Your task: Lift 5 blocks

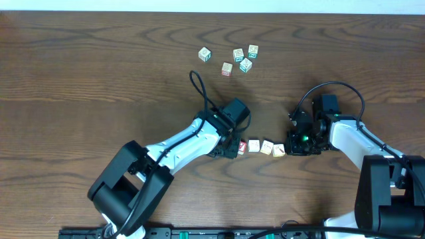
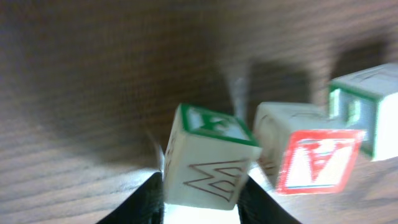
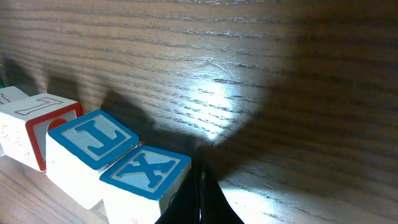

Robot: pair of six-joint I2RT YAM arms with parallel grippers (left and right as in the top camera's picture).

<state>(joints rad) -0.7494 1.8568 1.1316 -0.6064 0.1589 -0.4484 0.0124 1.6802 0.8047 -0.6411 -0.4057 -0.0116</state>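
Blocks point(image 1: 260, 147): short row of pale cubes on table point(image 1: 99, 79) between both grippers, red-faced one nearest left gripper point(image 2: 200, 193). Its fingers flank the W cube point(image 2: 208, 168); grip unclear. Right gripper point(image 3: 200, 199) clenched, empty, beside row.

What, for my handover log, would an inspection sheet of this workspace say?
Surface: dark wood-grain table, no spills seen.
Job's things: row of blocks lying on the table between the grippers; its end block sits inside the left gripper.
Clutter: five loose blocks clustered at the far side.
Grippers: left gripper flanks the end block, grip unclear; right gripper shut, empty, at the row's other end.
Cables: left cable loop and right cable loop, both black, off the blocks.
Surroundings: pale wall strip; nothing else seen.
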